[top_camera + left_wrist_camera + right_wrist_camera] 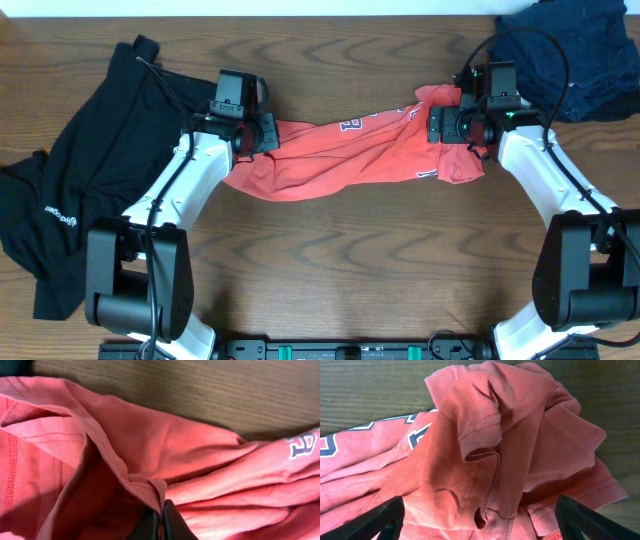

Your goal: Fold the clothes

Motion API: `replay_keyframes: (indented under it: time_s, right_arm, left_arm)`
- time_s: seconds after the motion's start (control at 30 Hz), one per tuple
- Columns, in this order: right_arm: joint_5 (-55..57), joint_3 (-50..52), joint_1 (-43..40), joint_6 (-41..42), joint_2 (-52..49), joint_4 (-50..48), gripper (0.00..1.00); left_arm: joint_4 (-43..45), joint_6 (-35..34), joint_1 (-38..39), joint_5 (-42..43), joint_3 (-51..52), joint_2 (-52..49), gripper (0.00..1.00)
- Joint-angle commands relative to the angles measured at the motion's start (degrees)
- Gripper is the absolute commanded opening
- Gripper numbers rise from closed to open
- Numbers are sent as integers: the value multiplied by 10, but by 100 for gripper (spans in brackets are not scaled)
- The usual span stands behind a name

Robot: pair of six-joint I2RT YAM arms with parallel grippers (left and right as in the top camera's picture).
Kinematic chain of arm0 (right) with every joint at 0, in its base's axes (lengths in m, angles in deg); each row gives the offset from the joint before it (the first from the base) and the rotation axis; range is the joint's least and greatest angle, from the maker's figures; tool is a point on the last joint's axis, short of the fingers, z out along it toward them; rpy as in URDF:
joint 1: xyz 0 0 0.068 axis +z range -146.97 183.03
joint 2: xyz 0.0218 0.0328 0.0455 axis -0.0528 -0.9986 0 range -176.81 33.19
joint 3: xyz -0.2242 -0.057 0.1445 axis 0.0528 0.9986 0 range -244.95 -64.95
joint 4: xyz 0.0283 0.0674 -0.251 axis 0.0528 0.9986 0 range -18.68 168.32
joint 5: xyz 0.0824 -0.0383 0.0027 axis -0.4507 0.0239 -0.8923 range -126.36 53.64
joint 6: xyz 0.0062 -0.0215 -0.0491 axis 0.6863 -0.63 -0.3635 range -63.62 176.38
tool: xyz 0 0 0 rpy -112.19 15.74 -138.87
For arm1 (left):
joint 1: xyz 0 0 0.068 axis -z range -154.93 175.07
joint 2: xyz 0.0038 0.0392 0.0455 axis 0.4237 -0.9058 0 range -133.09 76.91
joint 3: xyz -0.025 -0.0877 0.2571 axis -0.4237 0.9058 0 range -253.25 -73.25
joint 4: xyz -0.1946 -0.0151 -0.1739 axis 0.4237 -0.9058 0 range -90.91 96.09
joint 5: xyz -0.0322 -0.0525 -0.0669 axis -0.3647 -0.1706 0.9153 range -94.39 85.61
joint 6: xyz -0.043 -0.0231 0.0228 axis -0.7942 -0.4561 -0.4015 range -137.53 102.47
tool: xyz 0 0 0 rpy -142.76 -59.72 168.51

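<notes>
Open table (350,270) wood near me, black top (90,170) at the left edge, dark blue heap (575,55) far right, and the red-orange T-shirt (340,150) lies rumpled, roped left-to-right mid-table, my left gripper (159,521) pinched on its hem, my right gripper (480,505) spread wide over its bunched end.

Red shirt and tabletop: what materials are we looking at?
Red T-shirt: looks like soft matte knit, likely cotton jersey; it drapes in limp folds, with a stitched sleeve hem. Table: wood-grain surface, low sheen; solid wood or laminate, cannot tell.
</notes>
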Motion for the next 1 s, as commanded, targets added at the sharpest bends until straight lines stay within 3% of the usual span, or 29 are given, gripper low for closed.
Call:
replay_keyframes:
  time_s: [0.0, 0.27, 0.43, 0.6, 0.73, 0.9, 0.97]
  right_arm:
    - [-2, -4, 1, -7, 15, 0, 94]
    - [-2, -4, 1, -8, 15, 4, 94]
    - [-2, -4, 1, -7, 15, 3, 94]
    - [-2, -4, 1, -7, 15, 5, 94]
    - [-2, -4, 1, -7, 15, 7, 94]
    - [-2, -4, 1, -7, 15, 7, 94]
    - [-2, -4, 1, -8, 15, 7, 94]
  left_arm:
    - [-2, -14, 3, 14, -8, -3, 6]
    - [-30, -137, -64, 14, -8, -3, 6]
    - [-70, -138, -103, 14, -7, -3, 7]
    - [-83, -107, -112, -7, 3, -5, 22]
    - [-95, -107, -112, -47, 7, -19, 26]
    - [-96, -108, -123, -60, 8, -44, 47]
    - [-96, -108, -130, -60, 8, -57, 50]
